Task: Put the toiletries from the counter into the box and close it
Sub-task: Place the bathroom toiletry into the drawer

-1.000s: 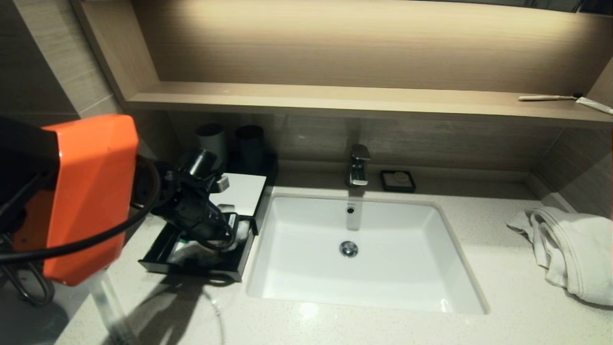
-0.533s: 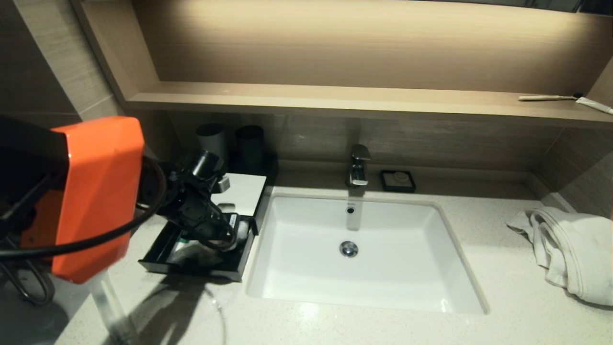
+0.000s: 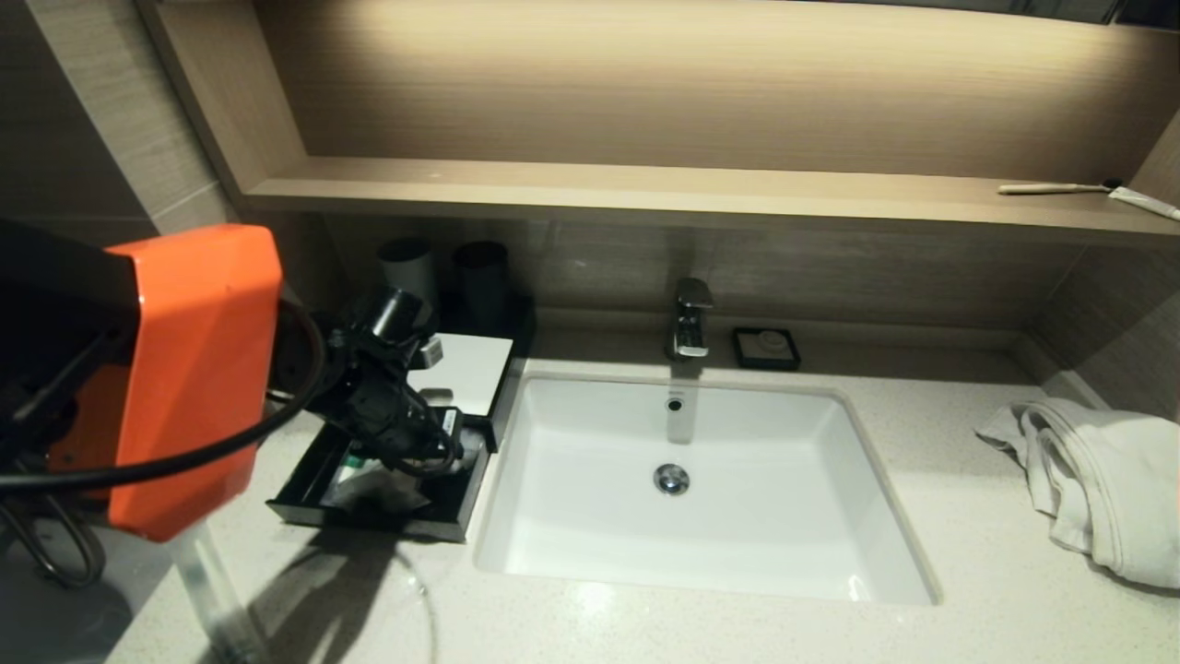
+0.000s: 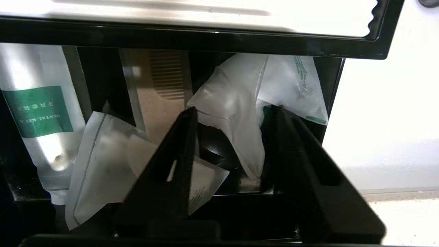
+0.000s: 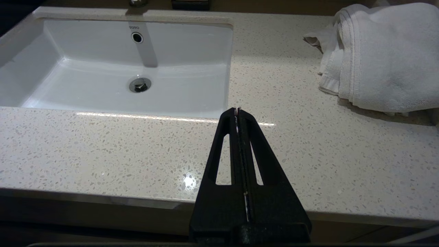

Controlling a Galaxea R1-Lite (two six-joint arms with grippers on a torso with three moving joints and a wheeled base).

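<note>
The black box (image 3: 369,521) is an open drawer under a white-topped case (image 3: 466,369), left of the sink. My left gripper (image 3: 447,447) reaches down into its sink-side end. In the left wrist view this gripper (image 4: 232,109) is open, and a white sachet (image 4: 229,116) stands loosely between its fingers, leaning against one of them. Also in the drawer lie a green-labelled dental kit (image 4: 41,113), a comb packet (image 4: 161,89) and two more white packets (image 4: 103,161) (image 4: 295,85). My right gripper (image 5: 237,109) is shut and empty above the counter's front edge.
The white sink (image 3: 553,553) takes up the middle, with the faucet (image 3: 691,318) and a soap dish (image 3: 765,348) behind it. A white towel (image 3: 1106,480) lies at the right. Two dark cups (image 3: 410,267) stand behind the box. A toothbrush (image 3: 1051,188) lies on the shelf.
My left gripper has dipped slightly at the drawer. The white packet seen at its tips a second ago now stands loosely between its fingers. The right arm has not moved.
</note>
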